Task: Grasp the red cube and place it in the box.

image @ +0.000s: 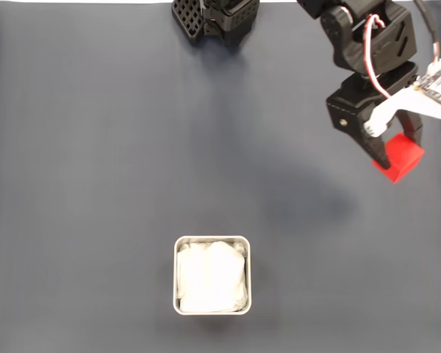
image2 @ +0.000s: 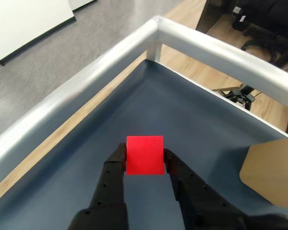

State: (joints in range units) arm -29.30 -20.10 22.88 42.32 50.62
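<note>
We find the black two-finger gripper (image2: 145, 155) clamped on the small bright red plain-sided cube (image2: 144, 155), one finger pressed to each opposite flat face and the cube seated right at the fingertips. We judge the cube light and rigid, its smooth parallel sides offering a sound hold though possibly a slick one, so the present mid-face purchase suits it. In the fixed view the cube (image: 401, 157) sits at the fingertips, well apart from the small square white tray with papery lining (image: 212, 240), which lies far off on the dark blue mat (image: 95, 184).
</note>
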